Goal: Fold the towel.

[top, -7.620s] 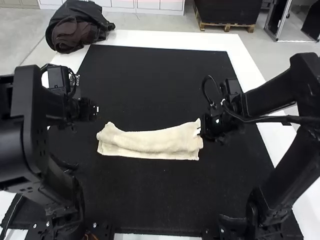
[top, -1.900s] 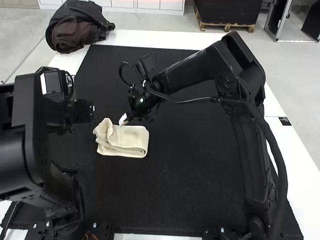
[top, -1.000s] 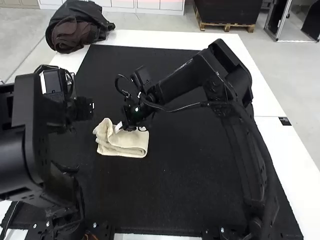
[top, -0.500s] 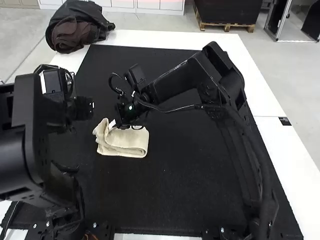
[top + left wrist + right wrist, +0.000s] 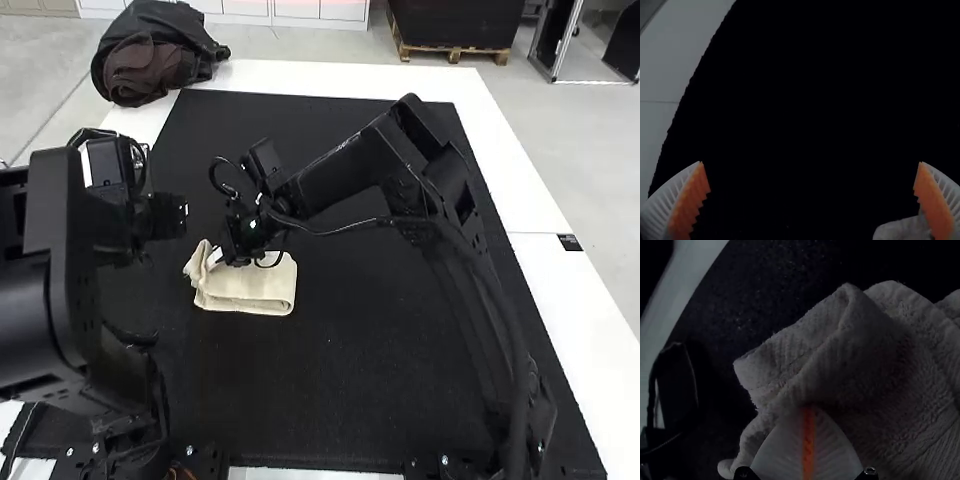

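From up behind the left arm (image 5: pixel 50 280) and right arm (image 5: pixel 335 180), the high view is looking forward and down, hanging far enough back to be taking in most of the worktop (image 5: pixel 350 78). The left wrist view is facing down onto the black mat (image 5: pixel 380 350) and the worktop's pale border; the right wrist view is peering down from very near the towel (image 5: pixel 250 290). All three are sharing mat and some towel.

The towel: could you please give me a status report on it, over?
Left pincer open. Right pincer shut, against left end of towel. Towel folded, that end bunched. Dark bundle at far corner, clear.
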`<state>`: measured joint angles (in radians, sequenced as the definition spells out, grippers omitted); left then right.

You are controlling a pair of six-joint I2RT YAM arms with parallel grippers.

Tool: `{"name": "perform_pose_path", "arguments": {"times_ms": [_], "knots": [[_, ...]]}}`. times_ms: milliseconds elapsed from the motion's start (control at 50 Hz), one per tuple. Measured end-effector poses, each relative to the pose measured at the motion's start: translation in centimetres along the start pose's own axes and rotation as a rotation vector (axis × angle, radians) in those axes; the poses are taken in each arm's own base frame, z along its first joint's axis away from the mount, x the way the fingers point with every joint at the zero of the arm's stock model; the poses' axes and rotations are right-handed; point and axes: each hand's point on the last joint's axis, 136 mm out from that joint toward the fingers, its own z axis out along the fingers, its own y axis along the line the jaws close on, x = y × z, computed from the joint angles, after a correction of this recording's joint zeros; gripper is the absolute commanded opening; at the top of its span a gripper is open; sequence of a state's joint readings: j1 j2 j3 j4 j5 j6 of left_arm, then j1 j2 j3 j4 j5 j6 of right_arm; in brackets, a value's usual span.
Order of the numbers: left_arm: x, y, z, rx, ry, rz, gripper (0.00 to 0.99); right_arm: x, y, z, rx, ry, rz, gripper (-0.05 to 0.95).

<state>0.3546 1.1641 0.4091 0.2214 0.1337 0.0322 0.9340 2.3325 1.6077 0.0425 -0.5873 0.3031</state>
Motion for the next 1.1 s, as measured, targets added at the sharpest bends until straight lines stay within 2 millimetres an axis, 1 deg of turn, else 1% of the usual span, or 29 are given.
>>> {"name": "perform_pose_path", "arguments": {"times_ms": [180, 340, 580, 840, 960, 1100], "knots": [[0.0, 0.0, 0.0, 0.000, -0.002, 0.000, 0.962, 0.7, -0.7, 1.1, -0.019, 0.005, -0.001, -0.02], [-0.2, 0.0, 0.0, -0.001, -0.008, 0.001, 0.962, 0.8, -0.8, 1.6, -0.044, -0.016, -0.018, -0.02], [-0.3, 0.0, 0.0, -0.001, -0.012, 0.002, 0.962, 0.6, -0.9, 1.5, -0.081, -0.071, -0.029, -0.02], [-0.3, 0.0, 0.0, -0.001, -0.011, 0.002, 0.962, 1.1, -1.3, 1.4, -0.100, -0.099, 0.001, -0.02], [-0.1, 0.0, 0.0, 0.001, 0.002, 0.000, 0.962, 0.8, -1.2, 1.3, -0.107, -0.110, 0.024, -0.02], [-1.5, 0.1, -0.1, -0.001, -0.011, 0.001, 0.962, 0.0, -0.4, 0.7, -0.116, -0.121, 0.055, -0.02]]}}
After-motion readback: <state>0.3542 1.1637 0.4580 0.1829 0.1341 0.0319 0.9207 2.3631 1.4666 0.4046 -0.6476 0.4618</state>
